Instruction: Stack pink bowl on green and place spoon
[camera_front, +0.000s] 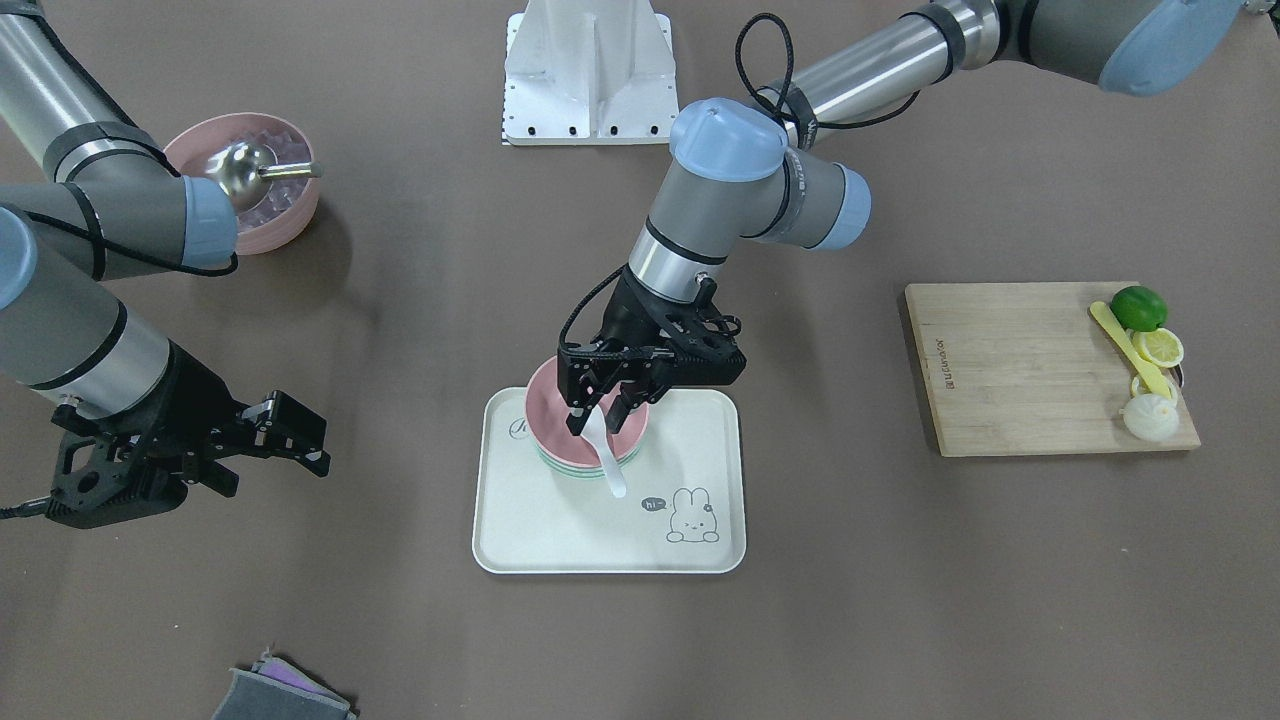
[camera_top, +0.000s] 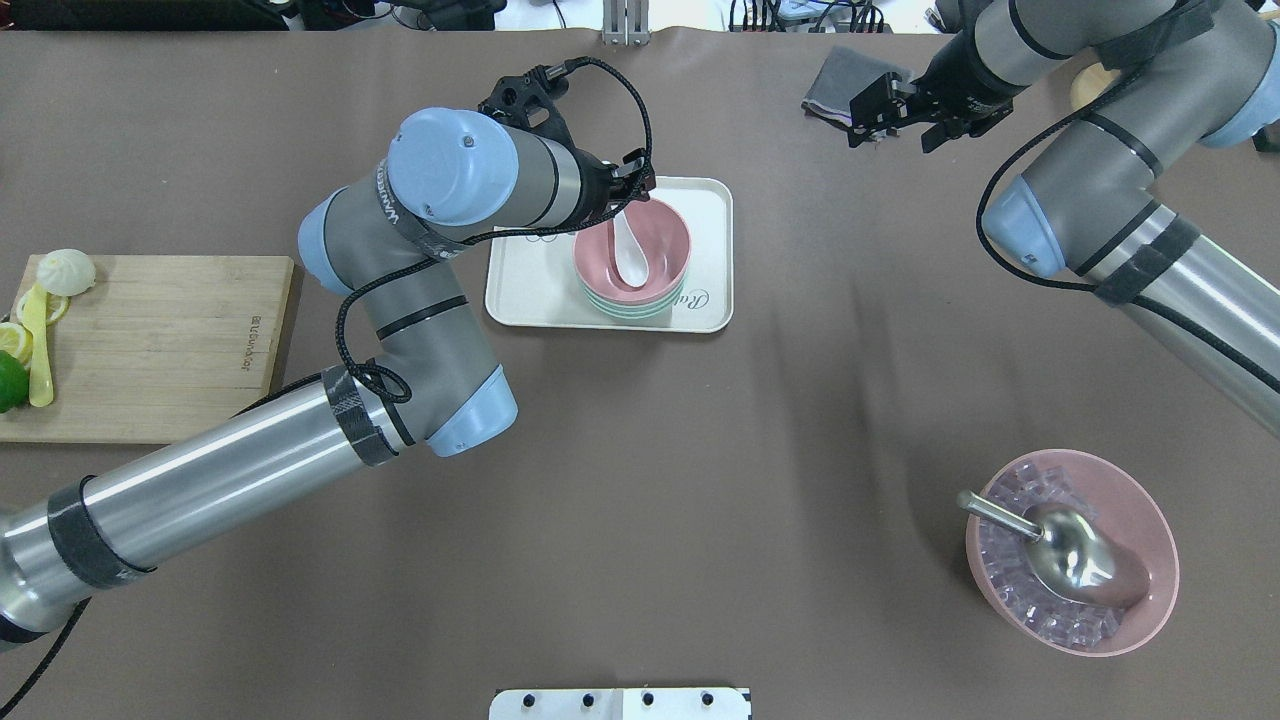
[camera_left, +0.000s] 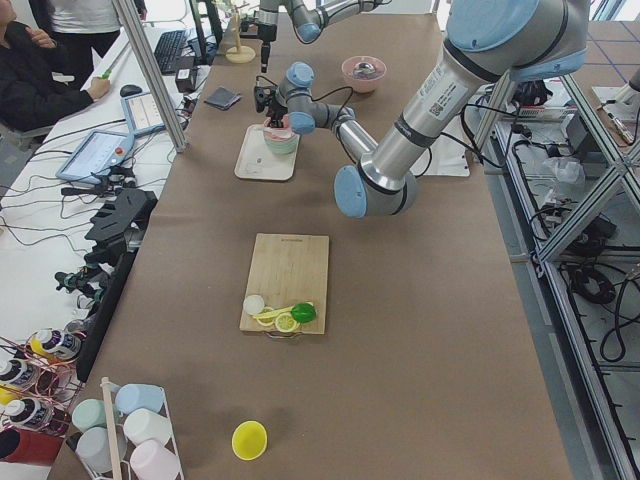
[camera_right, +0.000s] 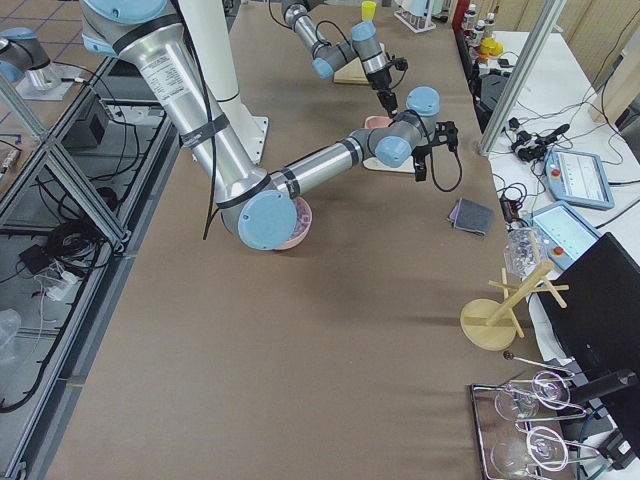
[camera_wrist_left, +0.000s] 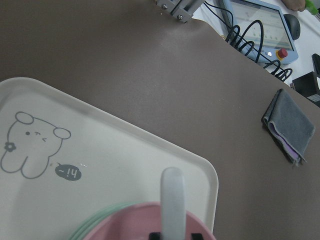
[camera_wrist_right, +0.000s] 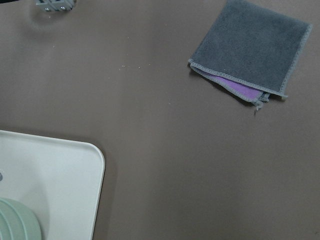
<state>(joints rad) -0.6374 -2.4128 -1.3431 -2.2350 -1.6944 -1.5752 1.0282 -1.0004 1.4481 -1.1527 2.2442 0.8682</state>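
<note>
Left gripper releases one white spoon over one pink bowl, nested on the green bowl, centre frame on one cream tray. Right gripper, lower left, gapes empty. One ice-filled bowl, one cutting board, one grey cloth; brown table.

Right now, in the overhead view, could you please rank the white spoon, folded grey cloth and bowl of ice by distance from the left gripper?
1. White spoon: between the left gripper's opening fingers.
2. Folded grey cloth: far edge, to the right.
3. Bowl of ice: near right corner.
</note>
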